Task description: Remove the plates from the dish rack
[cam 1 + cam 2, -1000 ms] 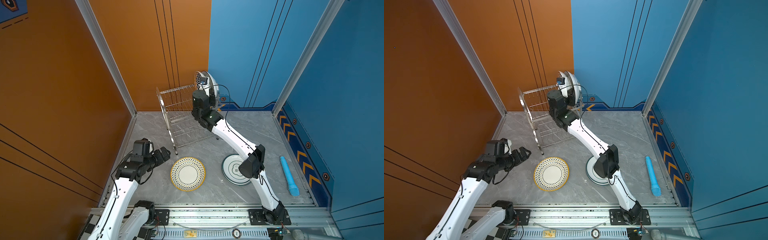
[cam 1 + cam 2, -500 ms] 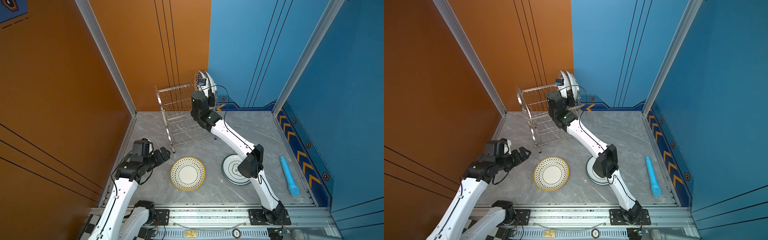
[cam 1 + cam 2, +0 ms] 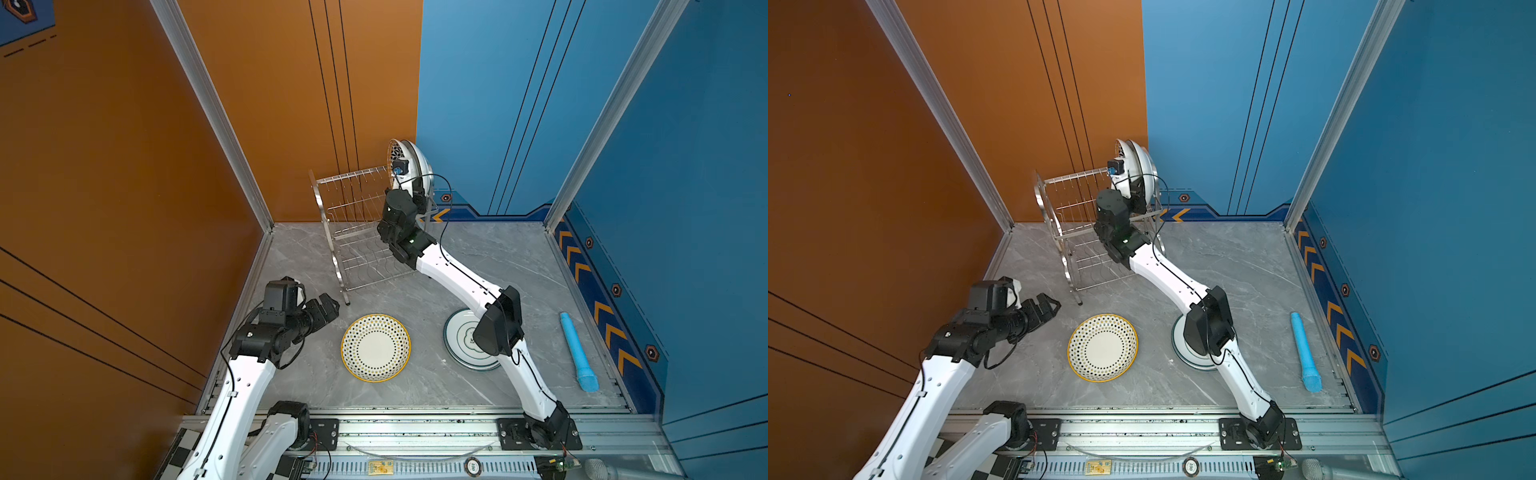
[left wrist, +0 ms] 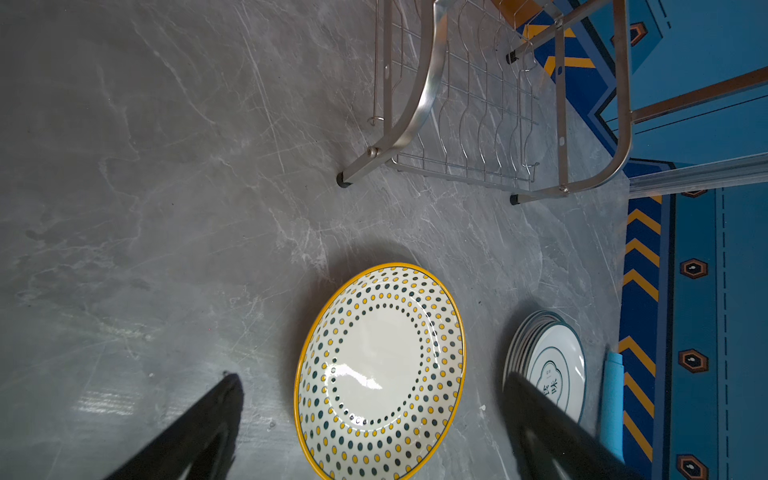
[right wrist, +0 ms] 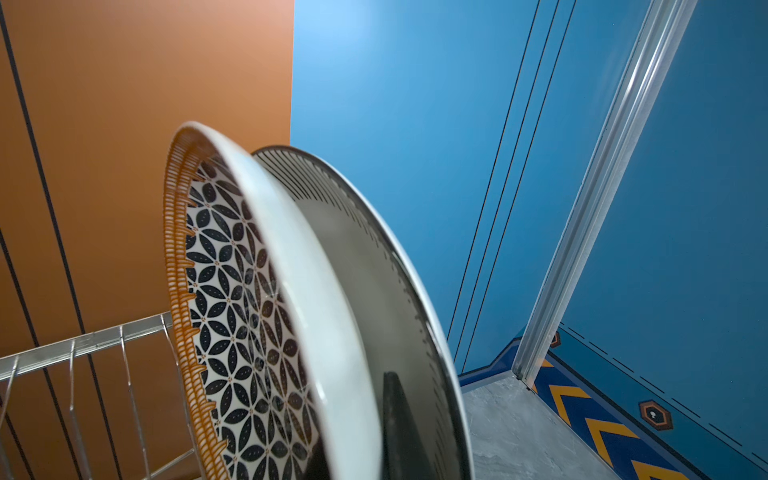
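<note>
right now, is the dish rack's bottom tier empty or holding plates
Empty. In the left wrist view the bottom tier of the dish rack is only bare wires, with the grey tabletop showing through.

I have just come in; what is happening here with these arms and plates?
A wire rack is being emptied. The right tool is shut on a flower-patterned plate standing upright at the end of the rack's top tier, beside a striped plate. The left tool hangs open above the table. A dotted plate and a stack of plates lie flat on the table.
</note>
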Motion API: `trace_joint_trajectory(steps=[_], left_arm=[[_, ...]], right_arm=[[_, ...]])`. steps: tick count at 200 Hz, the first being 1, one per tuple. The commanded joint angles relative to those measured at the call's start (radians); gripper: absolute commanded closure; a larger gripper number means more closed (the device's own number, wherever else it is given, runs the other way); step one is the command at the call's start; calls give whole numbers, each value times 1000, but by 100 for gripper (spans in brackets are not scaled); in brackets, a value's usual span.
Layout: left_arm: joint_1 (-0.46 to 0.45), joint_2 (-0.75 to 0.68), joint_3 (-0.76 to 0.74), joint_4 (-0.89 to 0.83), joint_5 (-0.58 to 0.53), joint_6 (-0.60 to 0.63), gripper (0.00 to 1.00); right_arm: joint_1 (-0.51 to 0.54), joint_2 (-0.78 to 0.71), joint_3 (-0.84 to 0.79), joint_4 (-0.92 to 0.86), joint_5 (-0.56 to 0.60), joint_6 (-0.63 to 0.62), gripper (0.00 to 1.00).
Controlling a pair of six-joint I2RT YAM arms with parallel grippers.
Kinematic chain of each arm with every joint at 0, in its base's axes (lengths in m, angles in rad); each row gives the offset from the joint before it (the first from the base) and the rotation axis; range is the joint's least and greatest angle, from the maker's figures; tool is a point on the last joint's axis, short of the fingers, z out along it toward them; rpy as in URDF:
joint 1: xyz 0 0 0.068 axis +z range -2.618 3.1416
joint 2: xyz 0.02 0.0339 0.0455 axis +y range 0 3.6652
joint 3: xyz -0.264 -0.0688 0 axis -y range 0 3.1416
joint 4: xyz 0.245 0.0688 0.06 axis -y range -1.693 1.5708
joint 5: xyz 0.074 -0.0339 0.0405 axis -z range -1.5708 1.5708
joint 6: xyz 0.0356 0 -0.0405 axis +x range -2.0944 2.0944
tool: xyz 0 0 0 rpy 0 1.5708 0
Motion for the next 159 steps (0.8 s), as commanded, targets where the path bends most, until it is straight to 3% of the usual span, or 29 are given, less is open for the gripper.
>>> trace_joint_trajectory(steps=[1, 55, 159], left_arm=[[10, -7, 4, -24, 24, 7, 2], [11, -9, -1, -24, 27, 9, 2], [17, -12, -13, -23, 19, 1, 2]], right_arm=[[4, -5, 11, 294, 20, -96, 100], [-1, 21, 14, 458, 31, -207, 100], [27, -12, 23, 446, -40, -183, 100]])
